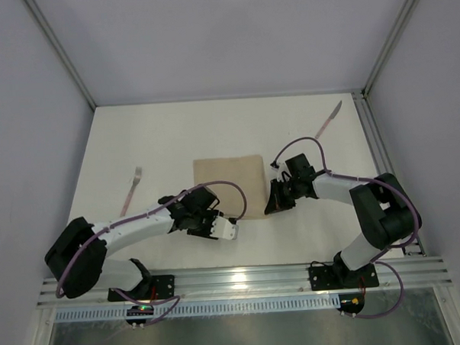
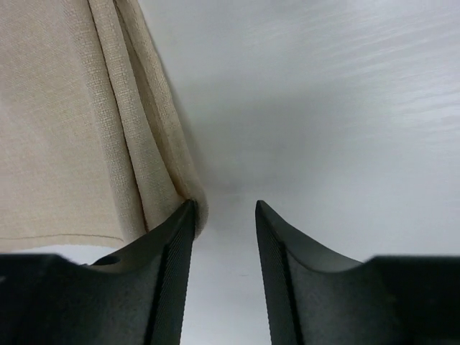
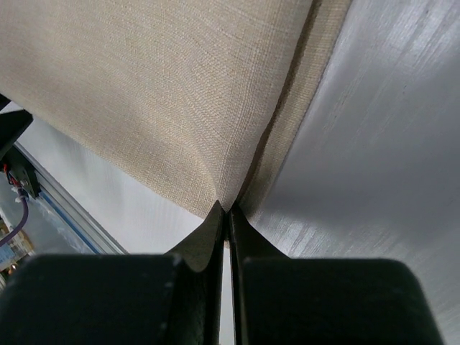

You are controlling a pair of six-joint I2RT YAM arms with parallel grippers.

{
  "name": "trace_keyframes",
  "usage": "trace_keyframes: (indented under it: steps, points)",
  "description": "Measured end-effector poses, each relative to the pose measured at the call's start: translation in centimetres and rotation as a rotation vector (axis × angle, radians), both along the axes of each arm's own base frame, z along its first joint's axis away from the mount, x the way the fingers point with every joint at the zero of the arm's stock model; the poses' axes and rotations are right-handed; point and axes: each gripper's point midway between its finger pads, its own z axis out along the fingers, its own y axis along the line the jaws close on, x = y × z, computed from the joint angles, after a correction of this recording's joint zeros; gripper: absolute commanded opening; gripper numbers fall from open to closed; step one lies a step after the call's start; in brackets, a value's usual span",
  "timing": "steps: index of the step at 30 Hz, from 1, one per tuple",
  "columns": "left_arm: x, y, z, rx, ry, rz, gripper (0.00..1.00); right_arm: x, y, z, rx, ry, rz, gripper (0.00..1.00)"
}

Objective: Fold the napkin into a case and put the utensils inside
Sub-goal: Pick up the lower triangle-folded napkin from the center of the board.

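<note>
The napkin is folded only in part: 1 corner is pinched by the right fingers, while the left fingers are parted beside it. The knife and fork are not yet packed.

Worktop inspected. The far half is open, giving a wide passage behind the napkin. 1 fork lies on the left, well apart from the napkin, with a bare lane between them. 1 knife lies at the far right, near the side rail, leaving a narrow margin there. Both arms occupy the near strip. The left claw stands spread at the napkin's near left corner, 1 finger against the layered edge and bare worktop in the gap. The right claw is pinched on the near right corner, with no gap. Cable loops arch above both wrists.
</note>
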Motion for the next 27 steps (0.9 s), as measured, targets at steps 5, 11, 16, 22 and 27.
trace_keyframes:
  steps: [5, 11, 16, 22, 27]
  points:
    - [-1.9, -0.9, 4.0, -0.083, 0.073, -0.030, 0.52, 0.0, 0.0, 0.0, 0.000, -0.002, 0.000, 0.04]
    - [-0.9, -1.8, 6.9, -0.190, -0.002, 0.015, 0.68, 0.1, 0.0, 0.0, 0.001, -0.003, -0.001, 0.04]
    - [0.1, -1.3, 3.9, -0.114, -0.003, 0.044, 0.80, 0.1, 0.0, 0.0, 0.001, -0.004, 0.000, 0.04]
    - [0.2, 0.2, 0.2, -0.028, -0.033, 0.046, 0.80, 0.2, 0.1, 0.0, 0.005, -0.012, -0.001, 0.04]
    - [0.6, -0.2, -0.1, -0.025, -0.061, 0.028, 0.73, 0.2, 0.2, 0.0, 0.010, -0.013, -0.005, 0.04]
